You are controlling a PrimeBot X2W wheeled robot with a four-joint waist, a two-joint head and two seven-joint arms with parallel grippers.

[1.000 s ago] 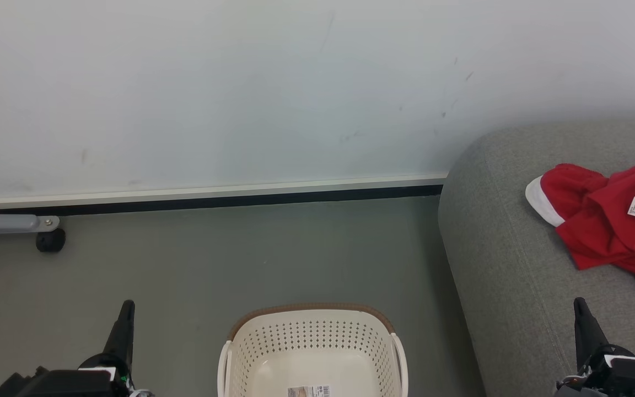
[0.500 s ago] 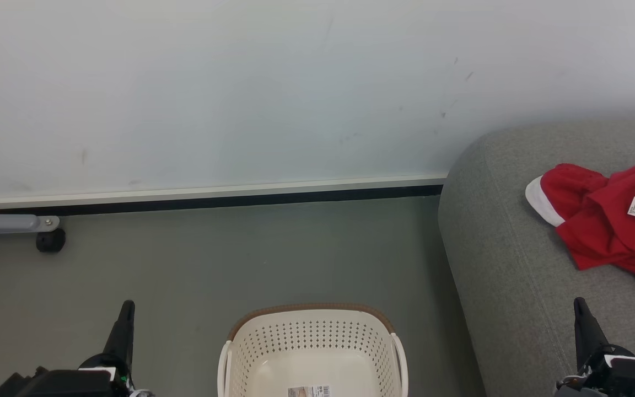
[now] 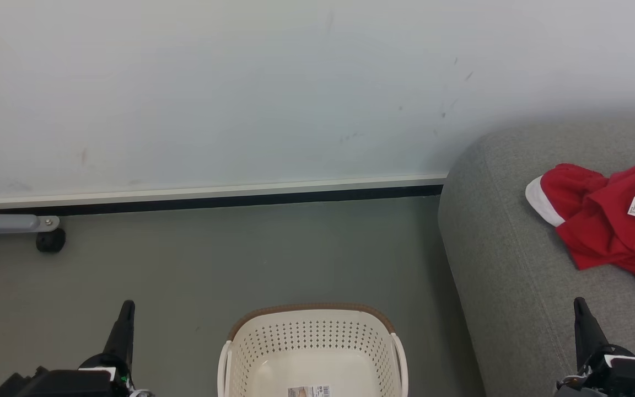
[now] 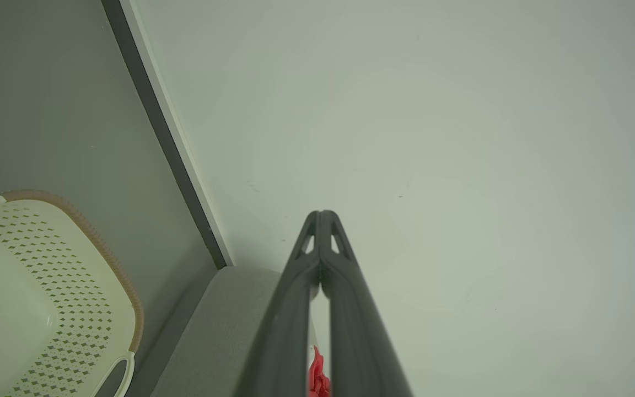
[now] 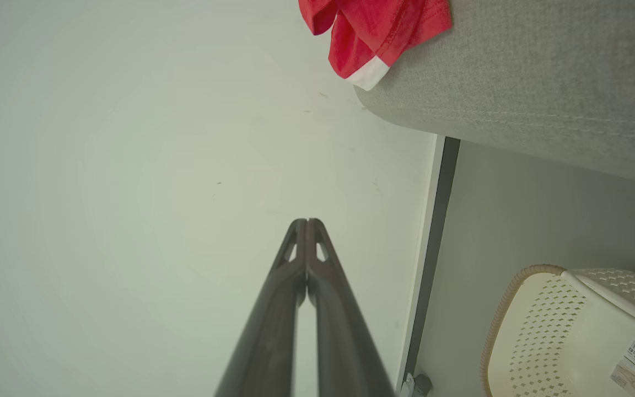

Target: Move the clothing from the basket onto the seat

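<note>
Head view: clothing (image 3: 604, 231) on seat (image 3: 494, 259), basket (image 3: 312, 306) beside it (left claw (image 4: 322, 213), right claw (image 5: 306, 221): tips together).

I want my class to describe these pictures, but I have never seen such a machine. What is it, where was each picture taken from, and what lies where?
This is a wheeled robot with two arms, each ending in two long dark fingers. The head view looks forward and down from a camera on its head: the left fingers stand at lower left, the right fingers at lower right. The two wrist views come from a camera on each wrist, looking along those fingers. Both pairs are shut and hold nothing. On the floor stands a cream basket; the part that shows holds just a label. Red clothing with white trim lies on the grey seat at the right.
</note>
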